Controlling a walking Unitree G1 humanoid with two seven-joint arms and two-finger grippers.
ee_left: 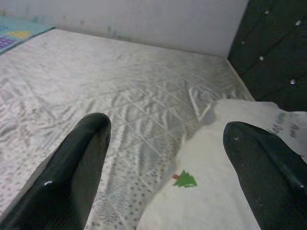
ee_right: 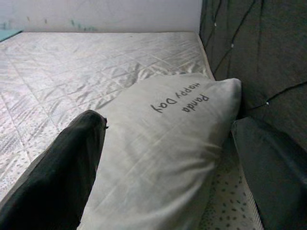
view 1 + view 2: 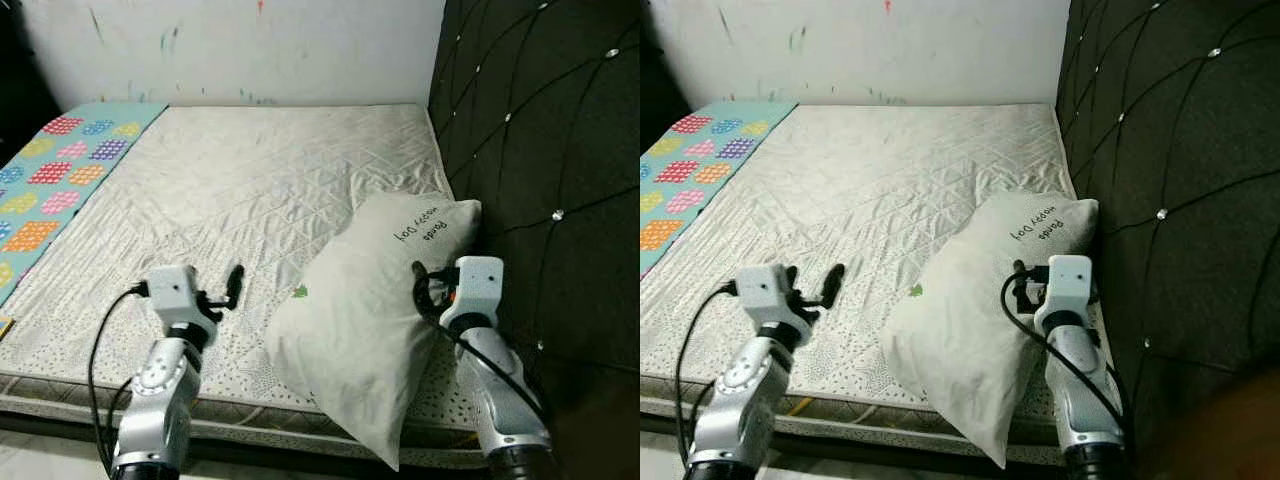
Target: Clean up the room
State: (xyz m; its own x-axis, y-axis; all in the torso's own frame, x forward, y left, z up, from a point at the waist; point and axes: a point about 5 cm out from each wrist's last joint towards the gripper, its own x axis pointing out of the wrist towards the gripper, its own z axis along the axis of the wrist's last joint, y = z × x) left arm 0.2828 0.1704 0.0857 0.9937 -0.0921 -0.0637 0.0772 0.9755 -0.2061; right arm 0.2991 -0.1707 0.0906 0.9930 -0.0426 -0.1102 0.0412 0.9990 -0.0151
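Observation:
A white pillow [image 3: 365,320] printed with "Panda Happy Day" and a small green tree lies on the right side of the mattress [image 3: 240,170], leaning towards the headboard. My right gripper [image 2: 168,122] is open at the pillow's near right edge. One finger [image 2: 72,158] rests on the pillow's top and the other is down by the headboard. My left gripper [image 1: 165,129] is open just left of the pillow [image 1: 216,201], low over the mattress, holding nothing.
A dark tufted headboard [image 3: 540,150] runs along the right side. A colourful patterned mat [image 3: 50,190] lies on the bed on the left. A white wall [image 3: 250,50] with paint marks closes the far end. The mattress's front edge [image 3: 250,425] is near me.

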